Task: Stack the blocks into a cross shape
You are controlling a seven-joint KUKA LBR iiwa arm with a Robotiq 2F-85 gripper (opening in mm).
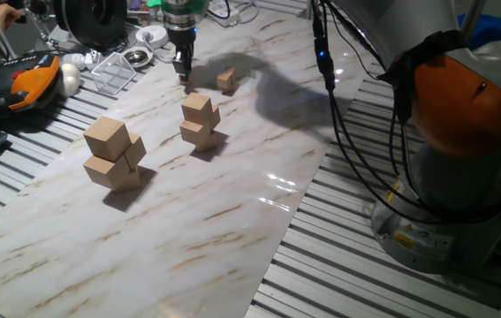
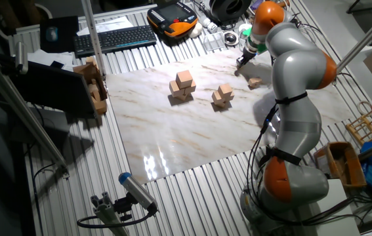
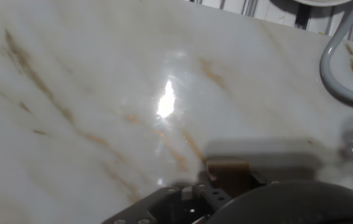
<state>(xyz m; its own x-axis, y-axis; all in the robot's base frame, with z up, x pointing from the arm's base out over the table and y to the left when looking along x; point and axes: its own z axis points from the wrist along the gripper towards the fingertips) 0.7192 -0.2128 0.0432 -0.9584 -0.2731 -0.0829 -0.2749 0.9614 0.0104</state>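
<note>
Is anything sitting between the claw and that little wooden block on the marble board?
Nothing visible. The claw hangs low over bare marble board, and the small block sits just beside it with open surface between them.

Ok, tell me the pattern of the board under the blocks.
White marble board with tan veins; hand view.

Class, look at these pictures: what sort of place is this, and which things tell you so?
Probably a robotics lab: a grey-and-orange robot arm stands at a slatted aluminium workbench, with a black computer keyboard nearby.
</note>
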